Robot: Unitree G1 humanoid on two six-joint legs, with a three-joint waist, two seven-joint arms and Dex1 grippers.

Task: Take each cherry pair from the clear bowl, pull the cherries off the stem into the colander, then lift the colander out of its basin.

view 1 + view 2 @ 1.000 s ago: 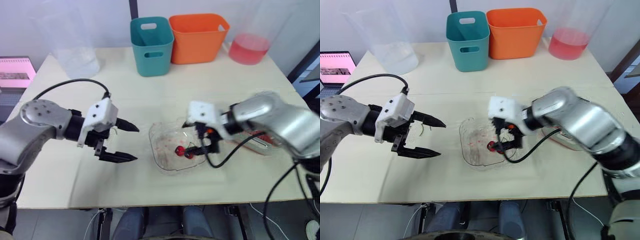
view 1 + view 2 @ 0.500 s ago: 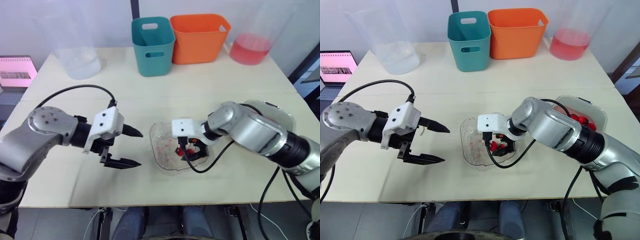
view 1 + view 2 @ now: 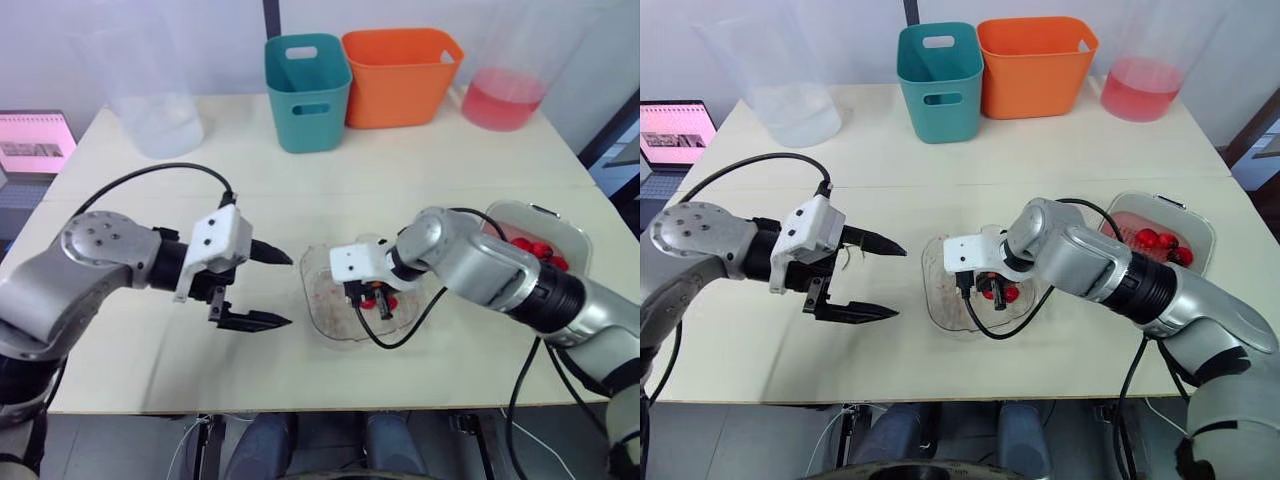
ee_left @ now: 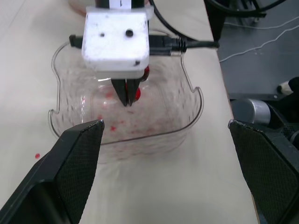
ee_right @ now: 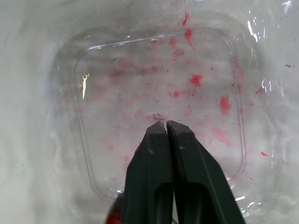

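- My right pincer, fingers together, in the stained clear plastic bowl beside the red cherry pair.
- My left pincer hangs wide open.
- Other red cherries sit in the clear basin.

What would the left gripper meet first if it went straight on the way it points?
Most likely the clear bowl's near wall: the open left gripper points straight at it, though its height is unclear.

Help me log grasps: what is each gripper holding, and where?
Left gripper: open, empty. Right gripper: shut inside the clear bowl, cherry pair beside its fingers; a hold on the stem cannot be told.
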